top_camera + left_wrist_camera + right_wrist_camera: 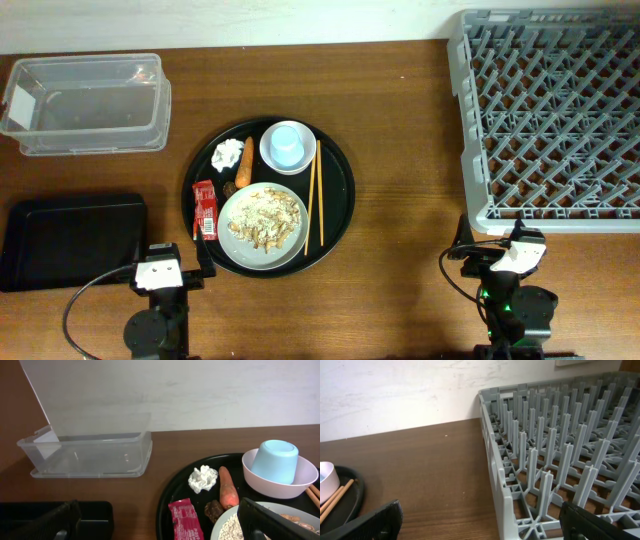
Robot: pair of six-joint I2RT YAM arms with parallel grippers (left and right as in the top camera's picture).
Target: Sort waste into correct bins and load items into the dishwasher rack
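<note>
A round black tray [340, 205] holds a white plate [232, 238] of beige rice scraps [265, 218], a carrot piece [246, 160], a red wrapper [204, 208], a crumpled tissue [227, 153], chopsticks [316, 195] and a light-blue cup [288, 142] upside down in a white bowl [270, 155]. The clear box [90, 103] is at the back left, the flat black tray [70, 240] at the front left, the grey rack [550, 115] at the right. My left gripper [160, 268] is open and empty near the front edge, left of the plate. My right gripper [505, 258] is open and empty by the rack's front edge.
In the left wrist view the wrapper [186, 520], tissue [202, 479], carrot [228, 489], a dark scrap [215, 509] and the cup [274, 461] in the bowl [280, 489] lie ahead, the clear box [92, 452] beyond. The right wrist view shows the rack's corner [507, 490].
</note>
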